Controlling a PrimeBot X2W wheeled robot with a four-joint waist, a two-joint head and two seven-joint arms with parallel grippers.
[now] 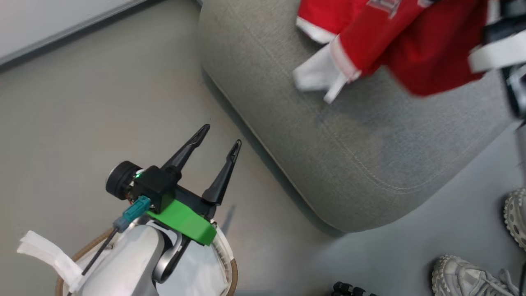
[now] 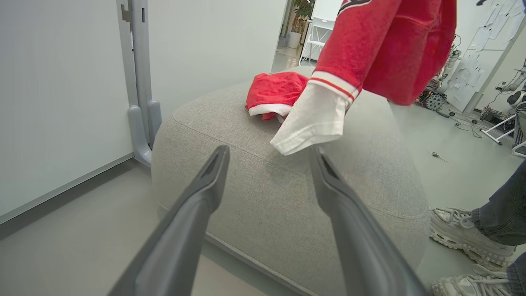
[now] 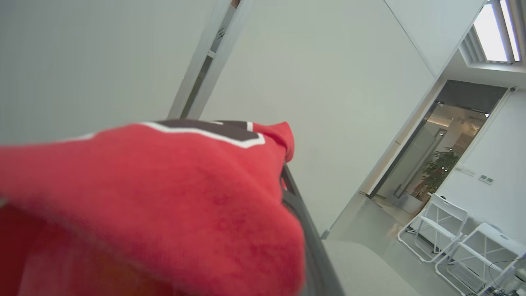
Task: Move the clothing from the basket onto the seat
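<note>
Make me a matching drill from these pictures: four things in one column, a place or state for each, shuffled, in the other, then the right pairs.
Things
1. left claw
2. right claw
3. small red garment
4. basket

Places or states
A. lying on the seat
B. shut on the jersey, which hangs above the seat
C. open and empty
D. at the bottom left of the head view, brown rim showing

Pairs: 1-C, 2-B, 3-A, 4-D

Head overhead, left wrist low; share seat (image 1: 328, 144).
</note>
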